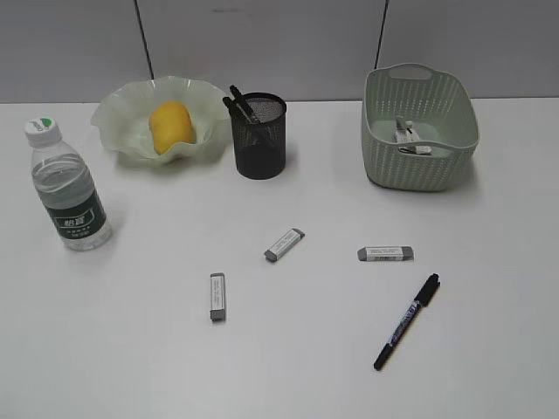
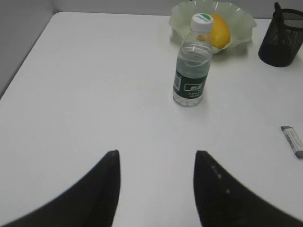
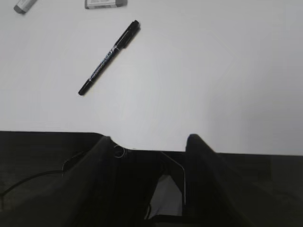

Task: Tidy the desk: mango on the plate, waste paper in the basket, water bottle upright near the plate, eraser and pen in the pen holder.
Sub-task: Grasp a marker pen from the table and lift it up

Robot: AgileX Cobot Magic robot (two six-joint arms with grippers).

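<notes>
Three erasers lie loose on the desk (image 1: 131, 367): one grey-sleeved eraser (image 1: 217, 297) toward the front left, a second eraser (image 1: 284, 244) near the middle, and a third eraser (image 1: 385, 253) to its right, all well apart from one another. A black marker pen (image 1: 407, 321) lies flat and slanted just in front of the third eraser. These are what remains, by the look of it. The pen holder (image 1: 258, 136) stands behind them with a couple of dark pens already inside.

The mango (image 1: 171, 127) sits in the wavy pale green plate (image 1: 113, 113), beside the holder. The water bottle (image 1: 66, 188) stands upright, near the plate's front left. The basket (image 1: 419, 127) at the back right holds a crumpled white wad, likely the waste paper (image 1: 410, 138).

The left gripper (image 2: 156, 189) hovers over bare desk short of the bottle, jaws parted about halfway and holding nothing. The right gripper (image 3: 147, 161) hangs at the desk's near edge, likewise half parted and empty, with the pen ahead of it.

The stationery step seems in hand. The next move calls for lowering a gripper squarely across the pen or the nearest eraser, fingertips close to the tabletop, since each lies low and flat.
</notes>
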